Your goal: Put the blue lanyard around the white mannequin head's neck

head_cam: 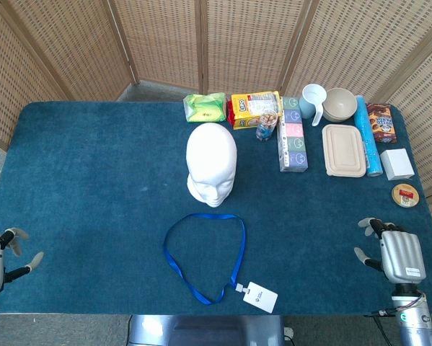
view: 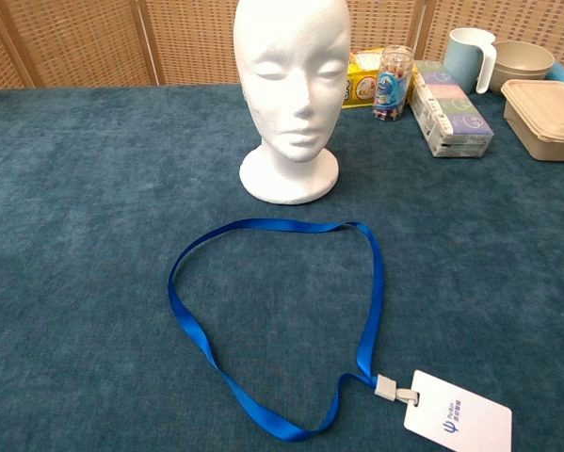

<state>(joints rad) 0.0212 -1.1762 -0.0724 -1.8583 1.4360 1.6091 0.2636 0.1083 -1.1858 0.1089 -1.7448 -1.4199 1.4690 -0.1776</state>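
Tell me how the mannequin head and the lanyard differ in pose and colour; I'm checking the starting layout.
The white mannequin head stands upright on its base; the blue lanyard lies flat in an open loop in front of it, apart from it. The head is bare; the lanyard carries a white badge. Both rest on the table.

bare cloth rings lanyard; clutter far behind.

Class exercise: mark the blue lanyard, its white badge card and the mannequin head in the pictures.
blue lanyard [view: 371, 282]: chest view, on the strap's right side.
white badge card [view: 458, 416]: chest view, middle of the card.
mannequin head [head_cam: 211, 155]: head view, top of the crown.
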